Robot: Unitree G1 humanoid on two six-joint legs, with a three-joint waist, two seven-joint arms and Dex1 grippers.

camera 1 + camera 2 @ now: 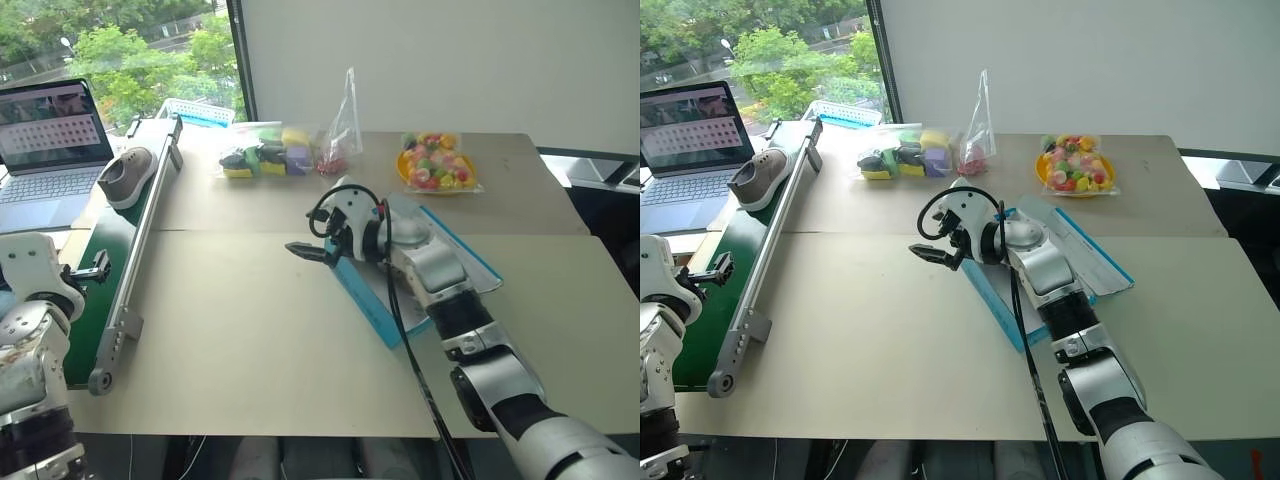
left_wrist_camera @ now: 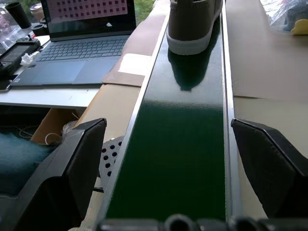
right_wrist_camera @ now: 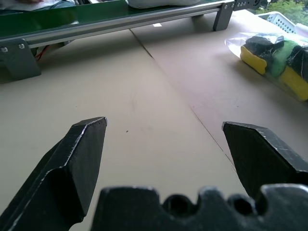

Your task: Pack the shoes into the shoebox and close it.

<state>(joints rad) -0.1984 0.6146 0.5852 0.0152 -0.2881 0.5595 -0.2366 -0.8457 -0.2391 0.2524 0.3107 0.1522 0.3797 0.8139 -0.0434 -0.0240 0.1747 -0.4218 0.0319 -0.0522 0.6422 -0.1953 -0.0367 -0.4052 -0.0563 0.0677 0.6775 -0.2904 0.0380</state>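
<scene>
Pale bench (image 1: 250, 340) runs under both your arms, with a window and a laptop (image 1: 50, 150) off to your left. One shoe (image 1: 127, 176) sits on the green conveyor (image 1: 110, 270) along the bench's left edge, toward its far end, sole down. Your left hand (image 2: 168, 159) is over the near end of the belt, fingers spread wide with nothing between them, lined up along the belt with the shoe well ahead. Your right hand (image 1: 308, 252) is in the middle of the bench, also fully open and empty, pointing left across the bare surface just beside the blue shoebox (image 1: 370, 300), which lies under its forearm. The step in hand looks like fetching that shoe with the left hand. Carry the hand forward along the belt, keep the fingers astride the shoe's width rather than its length, and close around the middle of the upper so it does not pivot. Stay clear of the conveyor's metal rails. Bags of coloured items (image 1: 265, 155) lie at the back; leave them.
</scene>
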